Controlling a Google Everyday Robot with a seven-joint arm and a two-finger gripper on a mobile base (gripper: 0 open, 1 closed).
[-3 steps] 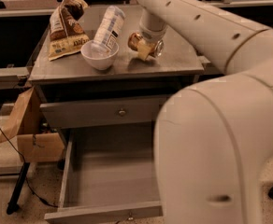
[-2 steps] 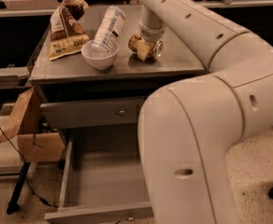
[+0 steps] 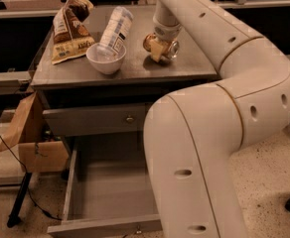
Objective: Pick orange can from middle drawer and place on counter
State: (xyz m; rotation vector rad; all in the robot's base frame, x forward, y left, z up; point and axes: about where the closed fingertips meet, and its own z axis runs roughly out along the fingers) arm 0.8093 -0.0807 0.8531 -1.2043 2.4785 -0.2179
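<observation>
Dim warm light; the tool (image 3: 161, 48) at the counter (image 3: 187, 66) casts a soft shadow.

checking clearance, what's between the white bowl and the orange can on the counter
Only bare counter, as the camera view shows; the gripper is at the orange can.

Brown snack bag (image 3: 69, 29) lies at the back left of the counter (image 3: 135, 71). Clear plastic bottle (image 3: 116, 29) on its side beside it, one end over the white bowl (image 3: 106, 59). Cardboard box (image 3: 35, 144) stands below, to the left.

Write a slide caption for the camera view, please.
Claw at the can on the counter, beside the bowl; middle drawer open below.
</observation>
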